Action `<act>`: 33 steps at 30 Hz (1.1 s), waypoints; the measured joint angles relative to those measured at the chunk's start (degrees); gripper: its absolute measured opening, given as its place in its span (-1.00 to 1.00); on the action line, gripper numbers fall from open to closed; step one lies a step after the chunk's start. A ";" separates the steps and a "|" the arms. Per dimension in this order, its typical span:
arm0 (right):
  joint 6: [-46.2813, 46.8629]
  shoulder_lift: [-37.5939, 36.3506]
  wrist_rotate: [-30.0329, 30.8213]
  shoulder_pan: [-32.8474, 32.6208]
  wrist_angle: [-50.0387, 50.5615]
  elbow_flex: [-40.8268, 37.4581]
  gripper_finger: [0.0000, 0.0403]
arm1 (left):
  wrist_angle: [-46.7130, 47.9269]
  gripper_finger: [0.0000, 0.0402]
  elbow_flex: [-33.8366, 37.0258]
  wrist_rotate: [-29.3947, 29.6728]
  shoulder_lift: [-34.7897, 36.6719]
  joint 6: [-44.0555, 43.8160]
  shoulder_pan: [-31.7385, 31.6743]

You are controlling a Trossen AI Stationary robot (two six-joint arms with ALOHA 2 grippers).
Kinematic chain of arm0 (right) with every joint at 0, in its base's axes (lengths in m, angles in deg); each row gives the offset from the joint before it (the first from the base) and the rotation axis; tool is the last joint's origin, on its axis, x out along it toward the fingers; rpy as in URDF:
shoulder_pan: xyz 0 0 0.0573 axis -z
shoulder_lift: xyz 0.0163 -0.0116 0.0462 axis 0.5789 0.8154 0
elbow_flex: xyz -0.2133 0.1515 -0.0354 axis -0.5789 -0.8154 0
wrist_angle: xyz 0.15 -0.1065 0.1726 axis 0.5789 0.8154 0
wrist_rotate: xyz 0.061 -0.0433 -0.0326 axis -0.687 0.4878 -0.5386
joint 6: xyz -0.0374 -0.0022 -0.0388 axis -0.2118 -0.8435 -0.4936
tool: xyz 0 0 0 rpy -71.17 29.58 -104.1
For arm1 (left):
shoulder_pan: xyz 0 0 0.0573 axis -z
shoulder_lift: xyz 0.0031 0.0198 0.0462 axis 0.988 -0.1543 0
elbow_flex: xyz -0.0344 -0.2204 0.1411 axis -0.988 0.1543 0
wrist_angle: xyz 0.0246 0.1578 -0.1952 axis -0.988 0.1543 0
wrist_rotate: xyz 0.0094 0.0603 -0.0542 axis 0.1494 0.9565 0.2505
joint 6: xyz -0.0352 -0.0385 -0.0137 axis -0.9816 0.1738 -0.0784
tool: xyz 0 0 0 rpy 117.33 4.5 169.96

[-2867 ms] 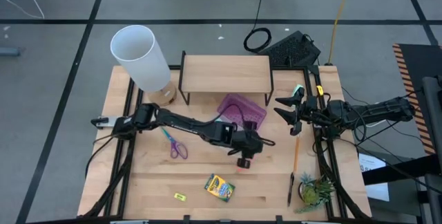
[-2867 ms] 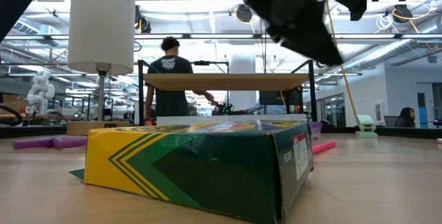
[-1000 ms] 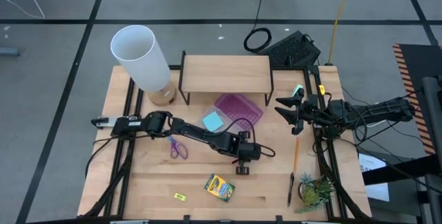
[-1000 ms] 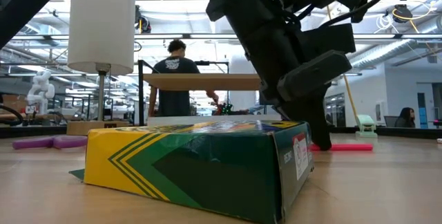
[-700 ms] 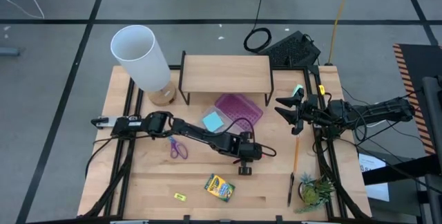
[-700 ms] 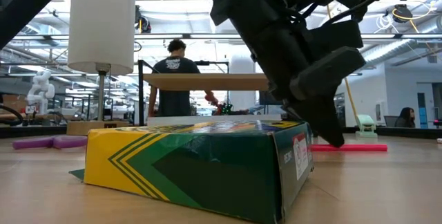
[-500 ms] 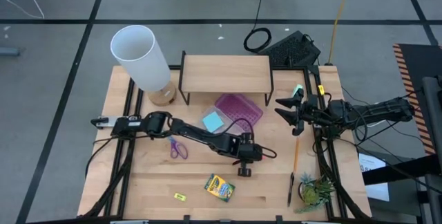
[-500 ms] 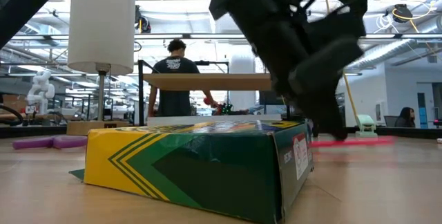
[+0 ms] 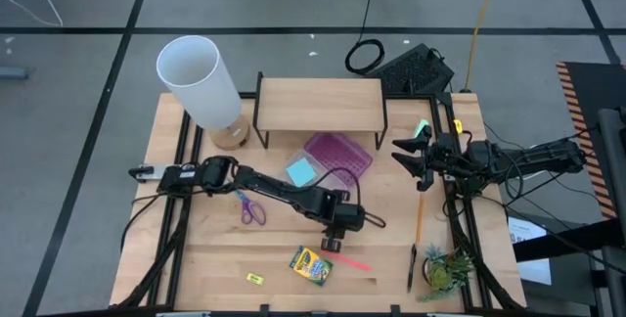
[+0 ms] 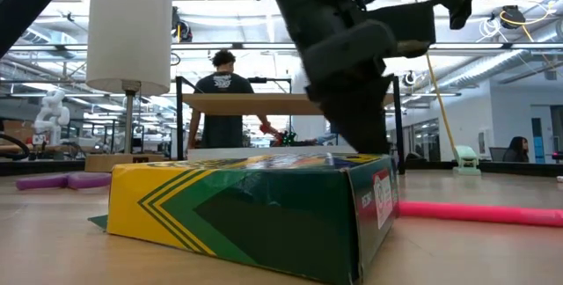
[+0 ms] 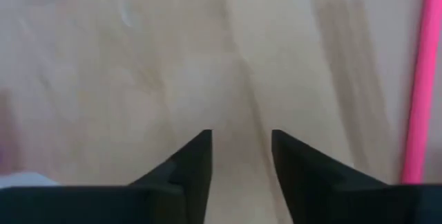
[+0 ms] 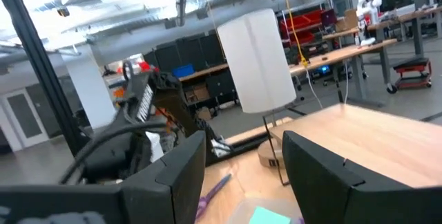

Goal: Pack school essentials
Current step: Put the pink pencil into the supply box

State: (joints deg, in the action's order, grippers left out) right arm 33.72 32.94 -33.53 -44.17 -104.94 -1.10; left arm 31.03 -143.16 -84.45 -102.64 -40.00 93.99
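Observation:
My left gripper [image 9: 331, 244] hangs low over the table's middle, open, with only bare wood between its fingers [image 11: 242, 137]. The pink pen [image 9: 352, 260] lies flat on the table just beside it, toward the near edge, next to the yellow-green crayon box [image 9: 310, 265]. In the left wrist view the pink pen [image 11: 416, 79] runs along the picture's edge, clear of the fingers. The purple-handled scissors [image 9: 249, 206], the blue sticky-note pad [image 9: 299, 171] and a tiny yellow piece [image 9: 254, 278] lie apart. My right gripper [image 9: 409, 158] waits open at the right edge.
The clear case with its purple lid [image 9: 339, 155] sits by the pad, in front of a wooden shelf [image 9: 320, 107]. A white lamp [image 9: 201, 80] stands far left. An orange pencil [image 9: 420, 221], a black pen [image 9: 412, 266] and a potted plant [image 9: 447, 268] lie near right.
The pink pen has shifted toward the table's near edge and now lies free beside the crayon box. My left gripper has gone down and toward the table's near edge.

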 joint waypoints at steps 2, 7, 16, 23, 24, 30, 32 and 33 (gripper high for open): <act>0.04 -0.03 0.00 0.00 0.62 0.00 -0.08 | 1.46 -0.12 0.00 0.27 0.02 0.05 0.47; 0.08 -0.45 0.02 0.00 1.24 0.00 -0.08 | -0.25 -0.01 -0.11 3.06 1.75 3.88 0.91; 6.08 2.83 2.02 0.01 10.24 0.25 -0.08 | -6.01 0.01 -0.13 3.60 1.95 11.77 -0.16; 9.48 11.46 6.84 -0.02 15.58 7.57 -0.08 | -3.90 0.01 -0.13 3.33 3.07 13.63 0.72; 11.15 12.87 6.99 -0.19 16.32 8.28 -0.08 | -3.64 0.01 -0.13 3.35 3.71 14.03 1.13; 17.88 21.30 9.57 -3.06 16.17 8.59 -0.08 | -3.72 0.01 -0.20 2.03 4.00 12.32 6.61; 19.77 23.33 9.74 -4.29 15.21 8.57 -0.08 | -6.80 0.01 -0.20 1.91 3.76 12.18 8.68; 20.41 24.30 9.73 -5.09 13.93 8.57 -0.08 | -8.29 0.01 -0.20 1.90 3.72 12.80 9.55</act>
State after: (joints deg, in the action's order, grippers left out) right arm 54.13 57.24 -23.81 -49.26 -91.01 7.46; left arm 22.74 -143.36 -82.55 -98.91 -27.20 103.54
